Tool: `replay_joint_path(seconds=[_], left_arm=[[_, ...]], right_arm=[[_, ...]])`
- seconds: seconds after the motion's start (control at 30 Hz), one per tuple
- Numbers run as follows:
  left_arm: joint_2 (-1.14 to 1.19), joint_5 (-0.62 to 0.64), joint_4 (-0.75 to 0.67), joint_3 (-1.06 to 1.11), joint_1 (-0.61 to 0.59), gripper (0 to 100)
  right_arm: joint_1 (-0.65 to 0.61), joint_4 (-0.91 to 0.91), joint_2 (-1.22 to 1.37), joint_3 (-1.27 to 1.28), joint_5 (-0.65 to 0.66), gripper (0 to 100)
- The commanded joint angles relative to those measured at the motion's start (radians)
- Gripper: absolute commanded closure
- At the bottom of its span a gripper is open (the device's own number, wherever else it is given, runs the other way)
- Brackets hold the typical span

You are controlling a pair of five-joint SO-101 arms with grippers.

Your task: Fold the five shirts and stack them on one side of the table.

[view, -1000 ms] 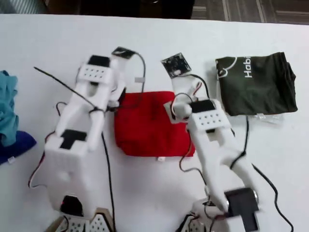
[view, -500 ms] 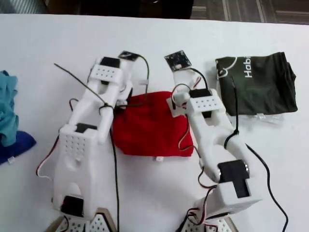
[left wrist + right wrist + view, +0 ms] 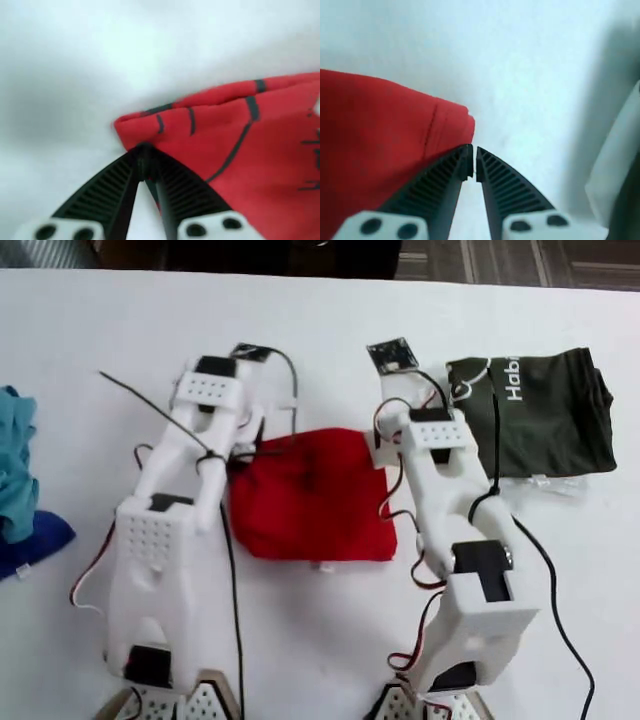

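1. lying flat near the middle of the table [image 3: 320, 320], the red shirt [image 3: 315, 495] sits between the two arms as a roughly square folded block.
2. its edges are soft and slightly uneven, and the near edge bulges a little in the high view.
3. in the left wrist view the red shirt [image 3: 240, 145] shows thin black lines across the cloth, and one corner is doubled over into a thick fold.
4. the left gripper [image 3: 146, 150] is clenched on that fold, its ribbed black fingers [image 3: 115, 182] meeting at the cloth's edge.
5. in the right wrist view the red shirt [image 3: 375, 130] shows a stitched seam running close to a rounded corner.
6. the right gripper [image 3: 473, 154] sits just beside that corner over bare table, with its tips drawn together and nothing between them.
7. a folded dark green shirt [image 3: 535, 415] with white print lies at the right side of the table, close to the right arm.
8. a crumpled teal shirt [image 3: 15, 465] and a blue shirt [image 3: 35, 540] lie at the left edge, well apart from the red one.
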Motion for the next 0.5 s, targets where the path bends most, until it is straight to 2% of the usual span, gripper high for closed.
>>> replay_joint_path(seconds=[0.0,0.1,0.17,0.47], left_arm=[[-0.002,0.006,0.009,-0.013,-0.095,97],[-0.002,0.0,0.011,-0.013,-0.11,97],[-0.002,-0.034,0.011,-0.013,-0.101,97],[-0.064,-0.041,0.023,-0.013,-0.048,97]], right_arm=[[0.012,0.076,-0.053,-0.104,-0.005,97.9],[0.004,0.111,-0.096,-0.14,-0.005,97.9],[-0.012,0.114,-0.107,-0.143,-0.005,97.9],[-0.082,0.119,-0.117,-0.143,-0.008,97.9]])
